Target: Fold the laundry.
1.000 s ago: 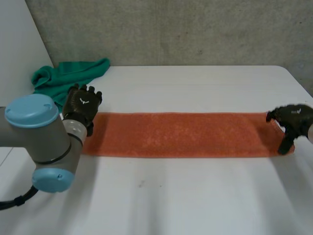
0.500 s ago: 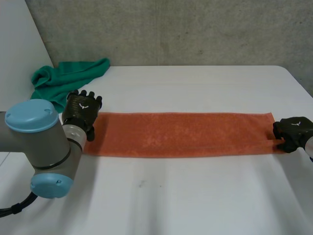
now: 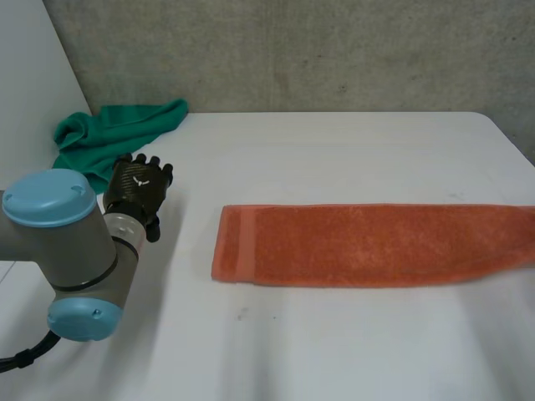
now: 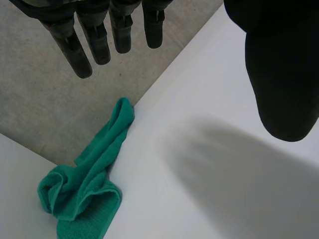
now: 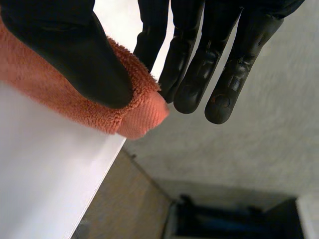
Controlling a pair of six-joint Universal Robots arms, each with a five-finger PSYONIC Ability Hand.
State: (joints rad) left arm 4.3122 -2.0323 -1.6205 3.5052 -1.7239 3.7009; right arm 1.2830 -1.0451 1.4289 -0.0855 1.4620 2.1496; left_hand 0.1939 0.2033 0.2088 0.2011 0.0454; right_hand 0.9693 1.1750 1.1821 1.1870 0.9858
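Orange towel [image 3: 359,244], end pinched in right robot hand [image 5: 70,47], lies well apart from straight-fingered left robot hand [image 3: 140,185].

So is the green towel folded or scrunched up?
Scrunched up: the green towel lies bunched in a rumpled heap, with no neat folds.

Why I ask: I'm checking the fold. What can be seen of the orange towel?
The orange towel is a long strip of fluffy terry lying flat on the white table, with a smoother hem band at its end nearer the left hand, which is open and clear of it. Its other end, at the table's edge, is pinched by the right hand between thumb and fingers.
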